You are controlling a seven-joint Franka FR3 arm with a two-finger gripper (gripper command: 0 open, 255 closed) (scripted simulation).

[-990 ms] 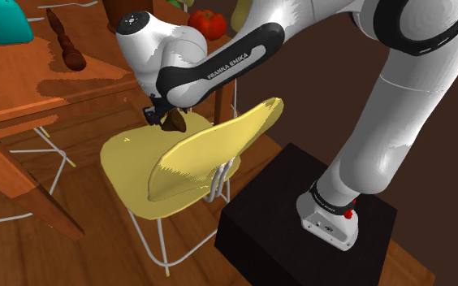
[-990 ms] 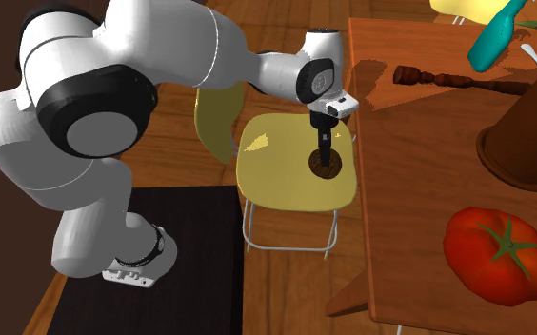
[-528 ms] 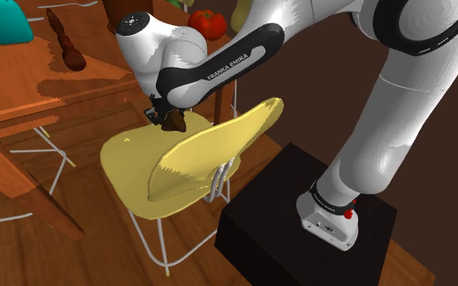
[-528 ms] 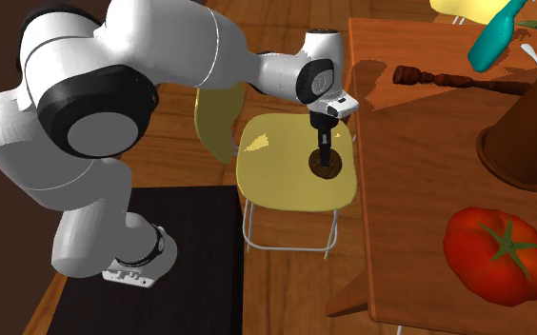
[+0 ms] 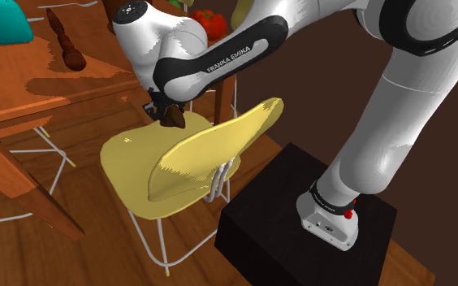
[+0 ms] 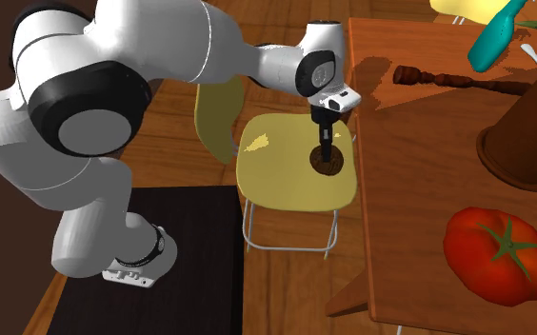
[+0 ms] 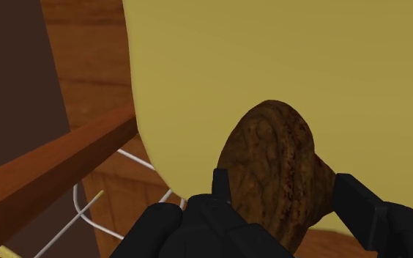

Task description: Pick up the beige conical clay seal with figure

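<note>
Black gripper (image 7: 285, 194) clamps mottled brown conical seal (image 7: 271, 146). Taper may slip. In second exterior view, wooden table (image 6: 409, 200) crowds 3 o'clock.

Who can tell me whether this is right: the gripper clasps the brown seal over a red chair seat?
Wrong in one respect: the chair seat is yellow, not red, as the shoulder view shows. The gripper does clasp the brown seal over it.

Rough brown seal (image 7: 271, 165); smooth yellow chair seat (image 6: 281, 181); wooden table (image 6: 419, 219).
</note>
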